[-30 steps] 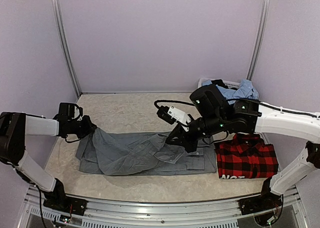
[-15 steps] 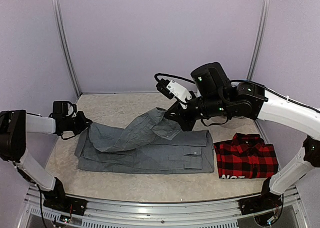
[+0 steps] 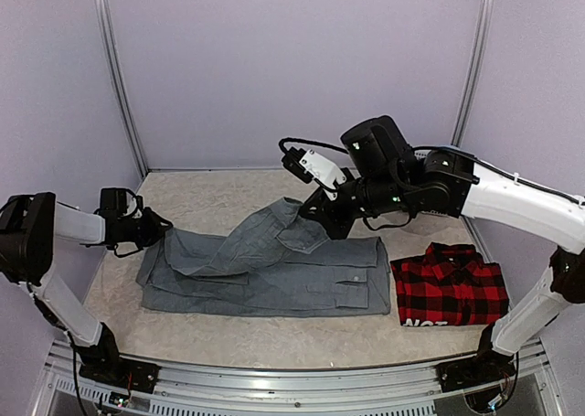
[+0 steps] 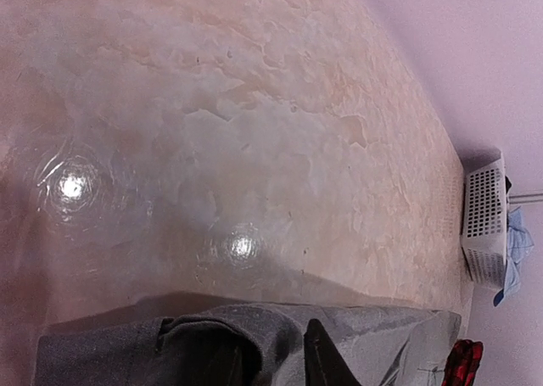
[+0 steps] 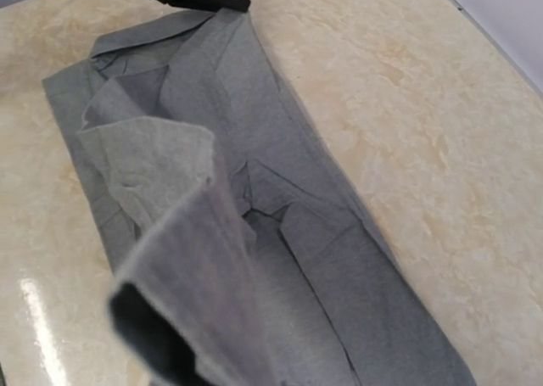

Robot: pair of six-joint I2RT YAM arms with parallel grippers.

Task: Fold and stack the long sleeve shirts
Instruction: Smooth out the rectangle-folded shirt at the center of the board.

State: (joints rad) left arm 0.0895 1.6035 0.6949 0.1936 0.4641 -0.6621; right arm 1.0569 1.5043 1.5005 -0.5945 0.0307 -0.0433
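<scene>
A grey shirt (image 3: 274, 283) lies stretched left to right across the middle of the bench (image 3: 228, 192). Just above the centre of the overhead view, the right pincer (image 3: 313, 218) is closed on a fold of that shirt and holds it raised off the layers beneath, the cloth draping down to the left. The left pincer (image 3: 157, 230) sits at the shirt's left end. I cannot tell whether it is clamped or parted, since its own camera shows only dark finger shapes among grey cloth at the bottom edge. A folded red-and-black plaid shirt (image 3: 452, 288) lies flat at the lower right, just beside the grey one, with white lettering at its near edge. A white basket (image 4: 484, 225) holding blue cloth (image 4: 516, 242) stands in the far corner.
</scene>
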